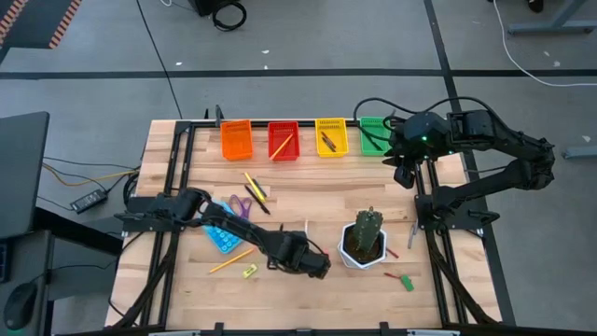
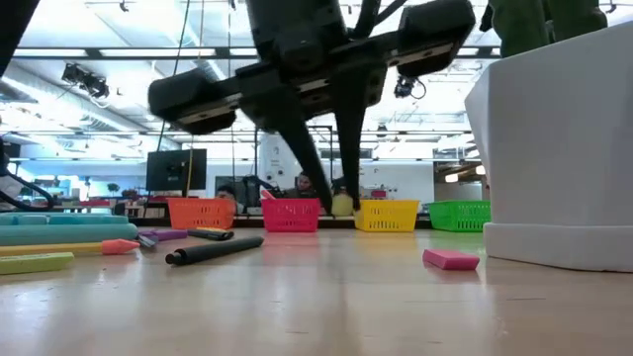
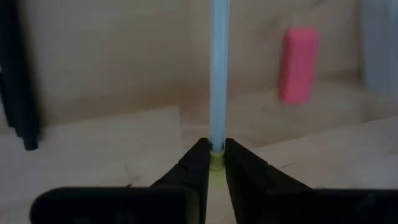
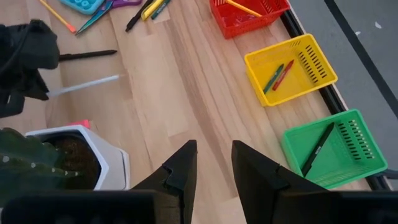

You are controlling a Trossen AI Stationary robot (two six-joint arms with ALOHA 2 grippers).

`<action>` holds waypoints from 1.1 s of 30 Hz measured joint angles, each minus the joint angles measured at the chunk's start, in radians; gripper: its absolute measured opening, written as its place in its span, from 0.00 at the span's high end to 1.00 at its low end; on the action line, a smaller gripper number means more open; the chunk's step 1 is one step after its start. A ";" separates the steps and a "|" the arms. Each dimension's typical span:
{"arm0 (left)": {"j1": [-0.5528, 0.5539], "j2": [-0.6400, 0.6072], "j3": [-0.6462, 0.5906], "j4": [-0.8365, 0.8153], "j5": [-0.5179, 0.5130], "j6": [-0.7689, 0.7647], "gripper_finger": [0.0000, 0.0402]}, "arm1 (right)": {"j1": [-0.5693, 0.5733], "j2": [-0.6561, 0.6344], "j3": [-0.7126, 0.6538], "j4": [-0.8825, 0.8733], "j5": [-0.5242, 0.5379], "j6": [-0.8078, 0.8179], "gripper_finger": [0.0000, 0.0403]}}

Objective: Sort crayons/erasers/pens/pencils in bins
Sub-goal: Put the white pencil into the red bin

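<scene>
Gripping a pale blue stick at its yellow-green end, the left gripper sits low at the table's near middle, jaws nearly shut on it. A pink eraser lies nearby. Far right, the right gripper hangs empty, jaws partly open, near the green bin.

The high view looks steeply down on the whole desk. The low view sits at desktop height, facing level across toward the four bins at the far edge. The left wrist view is very near the wood; the right wrist view looks down from higher, sharing the bins with both
</scene>
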 joint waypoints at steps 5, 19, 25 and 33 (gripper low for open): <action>0.043 -0.029 0.000 -0.072 -0.030 0.029 0.90 | 0.001 -0.001 0.000 -0.009 0.000 -0.004 0.73; 0.308 -0.123 0.001 -0.206 -0.048 0.363 0.90 | 0.001 -0.059 0.000 -0.141 -0.078 -0.013 0.73; 0.457 -0.200 0.001 -0.251 -0.032 0.565 0.90 | 0.001 -0.100 0.000 -0.140 -0.078 0.014 0.73; 0.690 -0.281 0.002 -0.362 0.068 0.891 0.88 | 0.001 -0.131 0.000 -0.137 -0.076 0.152 0.73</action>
